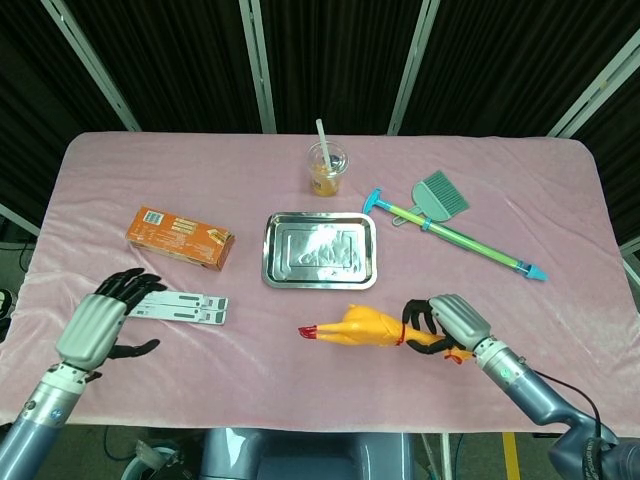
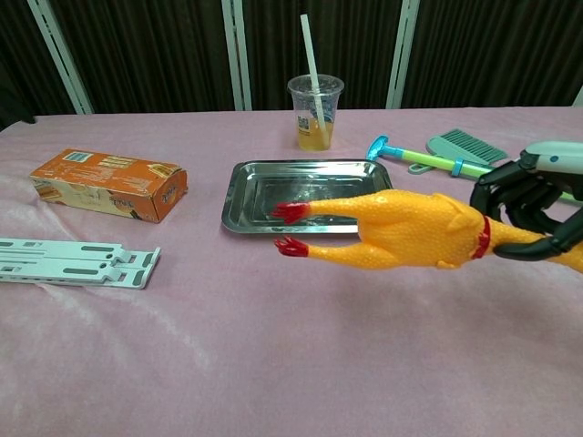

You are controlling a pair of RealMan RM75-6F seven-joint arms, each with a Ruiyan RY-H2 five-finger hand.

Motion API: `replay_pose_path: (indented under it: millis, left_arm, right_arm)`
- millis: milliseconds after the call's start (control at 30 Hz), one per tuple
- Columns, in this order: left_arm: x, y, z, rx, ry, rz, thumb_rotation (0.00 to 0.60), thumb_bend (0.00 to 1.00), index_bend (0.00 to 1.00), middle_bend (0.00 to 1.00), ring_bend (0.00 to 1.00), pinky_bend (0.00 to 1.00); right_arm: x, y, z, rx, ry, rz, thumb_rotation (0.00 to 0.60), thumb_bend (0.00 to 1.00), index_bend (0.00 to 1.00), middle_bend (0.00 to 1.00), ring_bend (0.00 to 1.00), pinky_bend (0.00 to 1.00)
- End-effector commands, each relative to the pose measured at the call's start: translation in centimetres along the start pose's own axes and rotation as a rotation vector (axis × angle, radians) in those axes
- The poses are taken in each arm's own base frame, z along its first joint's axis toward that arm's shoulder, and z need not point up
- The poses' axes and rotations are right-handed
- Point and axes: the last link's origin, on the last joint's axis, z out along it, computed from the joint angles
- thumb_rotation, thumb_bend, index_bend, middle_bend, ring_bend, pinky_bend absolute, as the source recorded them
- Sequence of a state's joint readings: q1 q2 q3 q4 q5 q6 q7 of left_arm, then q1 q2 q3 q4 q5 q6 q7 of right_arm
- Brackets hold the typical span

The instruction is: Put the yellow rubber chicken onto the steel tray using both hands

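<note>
Now the chicken hangs by its neck, one hand short of a proper two-handed carry.

Over on the left, the left hand hovers empty with fingers spread by the white folding stand, well apart from the toy. I'd bring it across under the red feet before travelling. The yellow rubber chicken floats just in front of the steel tray; the right hand grips its neck end.
</note>
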State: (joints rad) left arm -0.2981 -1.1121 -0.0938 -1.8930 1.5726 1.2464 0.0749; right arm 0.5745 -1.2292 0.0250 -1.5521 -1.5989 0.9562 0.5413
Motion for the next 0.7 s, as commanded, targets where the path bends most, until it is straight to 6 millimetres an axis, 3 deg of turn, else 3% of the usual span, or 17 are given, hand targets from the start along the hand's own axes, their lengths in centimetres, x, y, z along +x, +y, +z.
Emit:
replay_pose_path:
  millis: [33, 333, 700]
  left_arm:
    - [0.4, 2.8, 2.6, -0.070, -0.022, -0.039, 0.600, 0.03, 0.23, 0.20, 0.12, 0.17]
    - [-0.5, 8.9, 6.8, -0.175, -0.112, -0.102, 0.600, 0.00, 0.21, 0.20, 0.12, 0.18]
    - [-2.9, 12.9, 11.0, -0.161, -0.209, -0.133, 0.600, 0.01, 0.23, 0.20, 0.12, 0.19]
  right_arm:
    - [0.2, -0.9, 0.8, 0.014, 0.004, 0.001, 0.600, 0.43, 0.88, 0.72, 0.71, 0.80]
    - [0.3, -3.2, 3.3, 0.034, 0.016, 0.008, 0.600, 0.44, 0.88, 0.72, 0.71, 0.80]
    - [0.4, -5.3, 4.9, 0.057, 0.024, 0.006, 0.600, 0.45, 0.88, 0.72, 0.71, 0.80]
